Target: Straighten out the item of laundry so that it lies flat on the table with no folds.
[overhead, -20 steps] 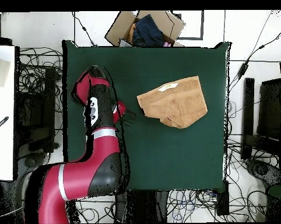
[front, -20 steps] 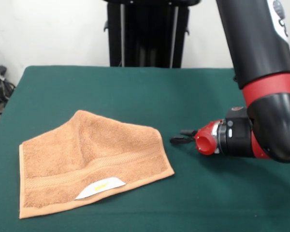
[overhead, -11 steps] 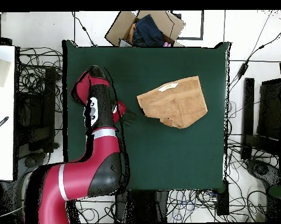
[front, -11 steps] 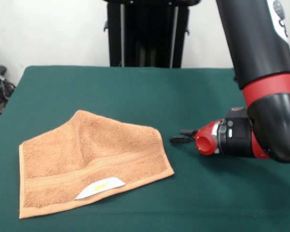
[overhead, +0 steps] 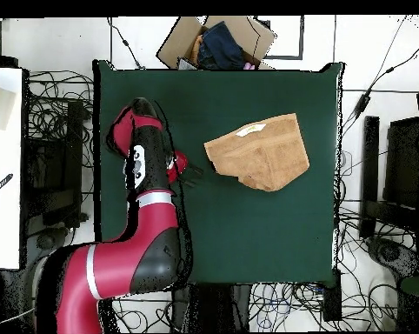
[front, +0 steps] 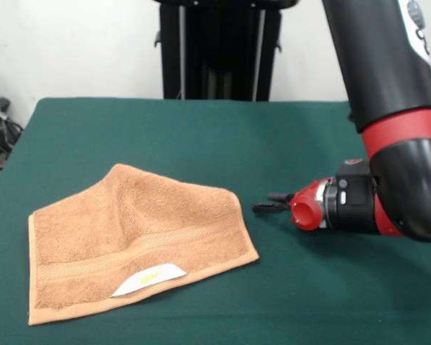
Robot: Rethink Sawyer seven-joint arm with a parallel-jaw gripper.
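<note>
Starting at the left of the front view, the towel [front: 133,241] lies on my counter [front: 201,136] toward 8 o'clock of the green surface, and it is not yet flat. Its near edge, with the woven band and the white label [front: 149,279] carrying a yellow mark, rests against the cloth from the corner at 7 o'clock to the corner at 4 o'clock of the towel, so that strip looks settled. The far part is another matter: the outline narrows to a peak at about 12 o'clock of the towel, and a soft ridge runs down from that peak into the body, which I read as a layer doubled over or under itself. Seen from overhead, the shape is likewise no clean rectangle, with a lumpy lobe hanging off one long side. So I judge the task only partly done: one edge laid out, the folded far portion left to draw open, and nothing smoothed after that. Moving right, my tool [front: 267,203] hovers low over bare green at 3 o'clock of the towel, just beside its right corner but apart from it, pointing toward the cloth. Its two dark fingers [front: 279,196] show a gap between them and nothing is caught there, so it stands wide open and empty.
</note>
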